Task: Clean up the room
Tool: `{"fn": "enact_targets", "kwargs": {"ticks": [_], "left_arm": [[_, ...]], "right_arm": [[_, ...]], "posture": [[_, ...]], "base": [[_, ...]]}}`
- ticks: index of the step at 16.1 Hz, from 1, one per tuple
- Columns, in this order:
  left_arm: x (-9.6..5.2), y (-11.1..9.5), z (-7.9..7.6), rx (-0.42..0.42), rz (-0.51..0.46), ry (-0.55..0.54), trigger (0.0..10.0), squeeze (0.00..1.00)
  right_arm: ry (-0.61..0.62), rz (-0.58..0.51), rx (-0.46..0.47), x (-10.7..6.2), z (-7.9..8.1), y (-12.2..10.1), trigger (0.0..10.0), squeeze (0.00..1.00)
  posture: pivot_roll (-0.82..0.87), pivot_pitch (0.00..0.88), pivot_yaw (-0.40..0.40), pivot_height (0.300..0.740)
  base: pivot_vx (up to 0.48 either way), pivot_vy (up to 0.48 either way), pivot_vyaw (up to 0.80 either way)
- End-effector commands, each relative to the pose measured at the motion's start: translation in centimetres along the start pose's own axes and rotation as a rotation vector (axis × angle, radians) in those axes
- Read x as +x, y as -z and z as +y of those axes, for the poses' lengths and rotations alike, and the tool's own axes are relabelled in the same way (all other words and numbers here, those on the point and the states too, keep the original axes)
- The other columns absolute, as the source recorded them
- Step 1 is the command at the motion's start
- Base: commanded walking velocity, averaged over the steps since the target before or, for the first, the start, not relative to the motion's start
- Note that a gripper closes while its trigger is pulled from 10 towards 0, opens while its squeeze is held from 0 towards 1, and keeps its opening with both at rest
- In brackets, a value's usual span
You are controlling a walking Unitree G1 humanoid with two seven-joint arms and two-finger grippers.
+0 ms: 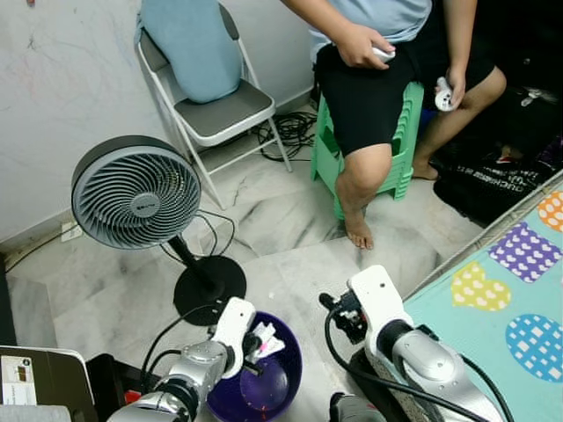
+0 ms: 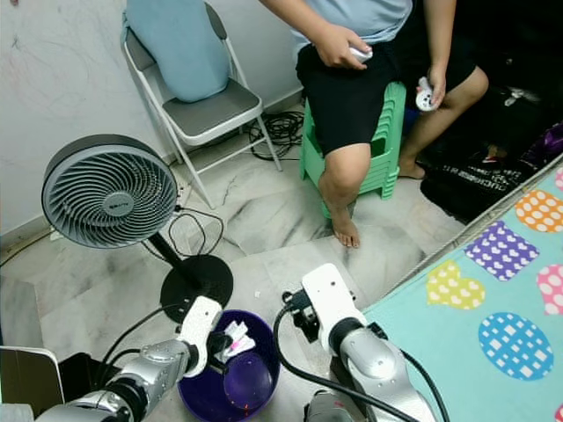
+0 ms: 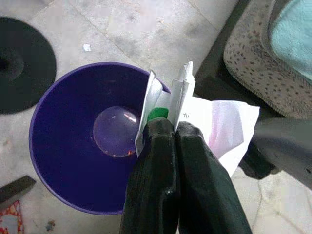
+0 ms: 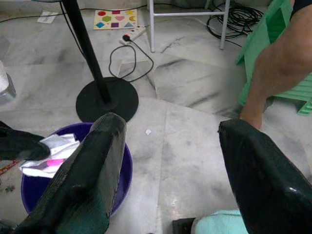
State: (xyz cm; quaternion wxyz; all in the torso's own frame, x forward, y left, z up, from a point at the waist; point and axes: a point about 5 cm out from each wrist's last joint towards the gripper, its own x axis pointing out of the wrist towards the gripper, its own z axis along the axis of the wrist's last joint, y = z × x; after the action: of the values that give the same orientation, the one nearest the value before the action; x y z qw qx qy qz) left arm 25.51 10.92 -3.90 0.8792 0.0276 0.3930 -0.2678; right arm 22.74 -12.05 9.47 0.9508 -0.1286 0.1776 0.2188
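**Paper held at bin rim**

Left gripper [image 3: 174, 127] clenched on crumpled paper [image 3: 214, 124] over the purple bin [image 1: 286, 380] rim. Right gripper [image 4: 170, 161] spread wide (holds nothing), above bare marble. Fan [image 1: 136, 192] base touches bin's far side; mat [image 1: 519, 299] edge to the right, seated person [image 1: 378, 79] beyond.

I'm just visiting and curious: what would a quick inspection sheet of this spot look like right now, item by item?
Surface: pale marble floor; colourful dotted mat at the robot's right.
Job's things: crumpled paper wrapper held over the purple bin.
Clutter: small white scrap on the floor by the bin.
Hands: left hand shut on the wrapper; right hand open, holding nothing.
Cables: fan cord looped on the floor; black bundle near the chair.
Surroundings: standing fan, folding chair, a seated person on a green stool.
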Motion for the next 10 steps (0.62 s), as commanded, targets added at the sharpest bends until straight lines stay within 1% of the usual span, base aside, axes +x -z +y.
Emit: {"fn": "enact_targets", "kwargs": {"ticks": [1,3,5,6,7,8,10], "left_arm": [[-0.3,0.0,0.6,0.045,-0.008,0.000,10.0,0.00],[-0.5,-1.2,1.4,0.026,-0.068,-0.037,10.0,0.00],[-1.2,-2.6,3.3,-0.047,-0.139,-0.140,10.0,0.00],[-1.7,-3.3,4.5,-0.113,-0.176,-0.196,10.0,0.00],[-2.1,-3.7,5.3,-0.147,-0.198,-0.226,10.0,0.00],[-2.5,-4.0,6.1,-0.164,-0.209,-0.253,10.0,0.00],[-2.8,-3.9,6.6,-0.168,-0.205,-0.271,10.0,0.00]], "right_arm": [[-0.019,0.003,0.008,0.2,0.4,0.0,10.0,0.00],[-0.017,-0.001,0.006,0.4,0.3,0.0,10.0,0.00],[-0.015,-0.006,0.006,0.6,0.2,-0.2,10.0,0.00],[-0.017,-0.009,0.004,0.7,0.1,-0.2,10.0,0.00],[-0.021,-0.011,0.002,0.8,0.1,-0.3,10.0,0.00],[-0.023,-0.011,0.001,0.9,0.1,-0.3,10.0,0.00],[-0.024,-0.013,-0.002,1.1,0.0,-0.3,10.0,0.00]], "posture": [[-0.40,0.138,0.138,0.740],[-0.39,0.134,0.138,0.740],[-0.39,0.130,0.133,0.740],[-0.38,0.129,0.130,0.740],[-0.38,0.129,0.128,0.740],[-0.38,0.125,0.126,0.740],[-0.38,0.122,0.127,0.740]], "base": [[0.000,0.000,0.00],[0.000,0.000,0.00],[0.000,0.000,0.00],[0.000,0.000,0.00],[0.000,0.000,0.00],[0.000,0.000,0.00],[0.000,0.000,0.00]]}}
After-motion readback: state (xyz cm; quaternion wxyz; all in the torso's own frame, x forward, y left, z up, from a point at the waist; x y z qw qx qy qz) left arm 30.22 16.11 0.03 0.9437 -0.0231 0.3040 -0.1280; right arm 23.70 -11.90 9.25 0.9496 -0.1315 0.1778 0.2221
